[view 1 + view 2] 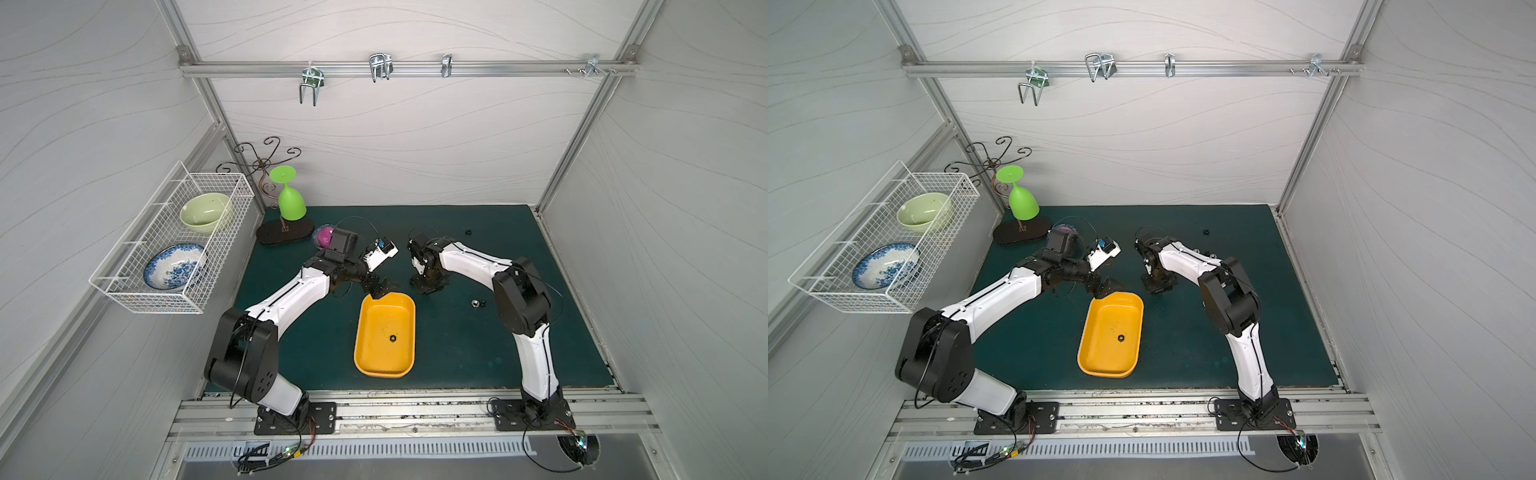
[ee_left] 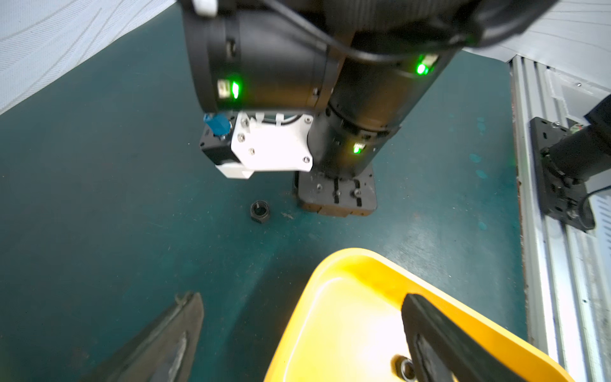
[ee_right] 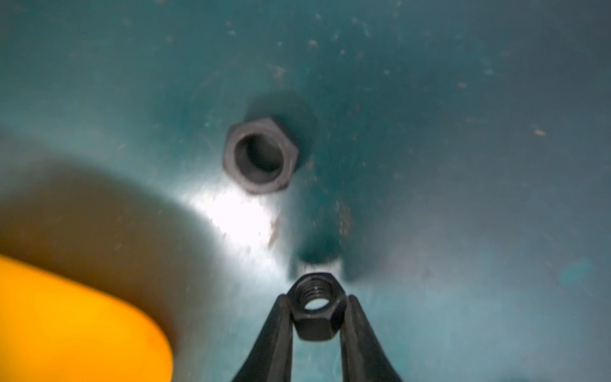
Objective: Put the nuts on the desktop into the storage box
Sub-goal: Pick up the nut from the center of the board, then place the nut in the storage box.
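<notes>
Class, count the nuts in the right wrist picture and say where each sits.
2. One black nut is clamped in the right gripper; the other nut lies on the desktop beyond it, apart. Others may lie outside this view.

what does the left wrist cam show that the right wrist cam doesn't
Left wrist only: the open left jaws, the right arm, a boxed nut, the rail. Right wrist only: a pinched nut between the right jaws. Both: the mat, the box, and likely the same loose nut.
</notes>
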Motion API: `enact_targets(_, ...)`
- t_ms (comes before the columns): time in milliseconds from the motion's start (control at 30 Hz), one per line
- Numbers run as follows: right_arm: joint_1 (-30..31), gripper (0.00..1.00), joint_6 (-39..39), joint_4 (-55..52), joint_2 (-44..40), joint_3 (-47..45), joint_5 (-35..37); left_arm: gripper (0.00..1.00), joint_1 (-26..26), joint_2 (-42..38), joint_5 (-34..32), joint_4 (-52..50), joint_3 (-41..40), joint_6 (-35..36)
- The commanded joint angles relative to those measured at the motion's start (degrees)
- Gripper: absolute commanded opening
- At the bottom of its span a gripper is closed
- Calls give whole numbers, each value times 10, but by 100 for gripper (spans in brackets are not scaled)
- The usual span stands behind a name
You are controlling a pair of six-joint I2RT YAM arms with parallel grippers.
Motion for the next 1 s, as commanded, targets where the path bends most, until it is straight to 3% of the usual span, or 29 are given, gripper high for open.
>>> enact_targets(0, 4, 15, -9, -43, -59, 23, 3, 99, 8, -24, 43, -56, 38, 30)
enact_targets(233, 30, 16, -11, -88, -99, 57, -21, 99, 27, -55, 88, -164, 62, 72)
enact_targets(433, 72, 17, -5, -116, -116, 95, -42, 99, 76, -93, 123, -276, 74, 147)
enact_targets(700, 125, 17, 19, -129, -124, 131, -68, 99, 148, -139, 149, -343, 68, 207)
enact_targets(967, 181, 17, 56, -114, -112, 116, -68, 98, 179, -176, 153, -405, 24, 292)
